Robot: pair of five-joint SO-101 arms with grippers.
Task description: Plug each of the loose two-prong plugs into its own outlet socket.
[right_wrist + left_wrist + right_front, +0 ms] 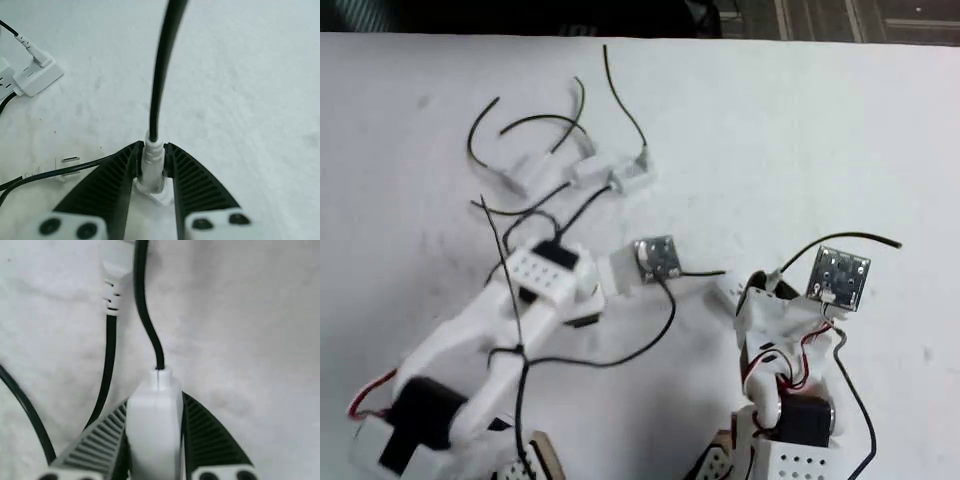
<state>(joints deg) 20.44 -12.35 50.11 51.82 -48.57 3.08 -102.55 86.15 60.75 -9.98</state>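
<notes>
My left gripper (pixel 155 407) is shut on a white socket body (pixel 154 435) with a black cord leaving its far end. In the high view that socket (pixel 623 270) sits right beside a metal-faced camera board, held by the left gripper (pixel 603 282). My right gripper (pixel 152 150) is shut on a slim white plug (pixel 151 165) whose black cord rises straight up. From above, the right gripper (pixel 772 292) stands just left of a second metal-faced camera board. A loose two-prong plug (pixel 66 164) lies close by on the table.
Three more white plugs (pixel 582 172) with curling black cords lie in a cluster at the back left. Black cords (pixel 620 355) loop across the table between the arms. Another white plug (pixel 37 77) rests farther off. The white table (pixel 820 130) is bare at the back right.
</notes>
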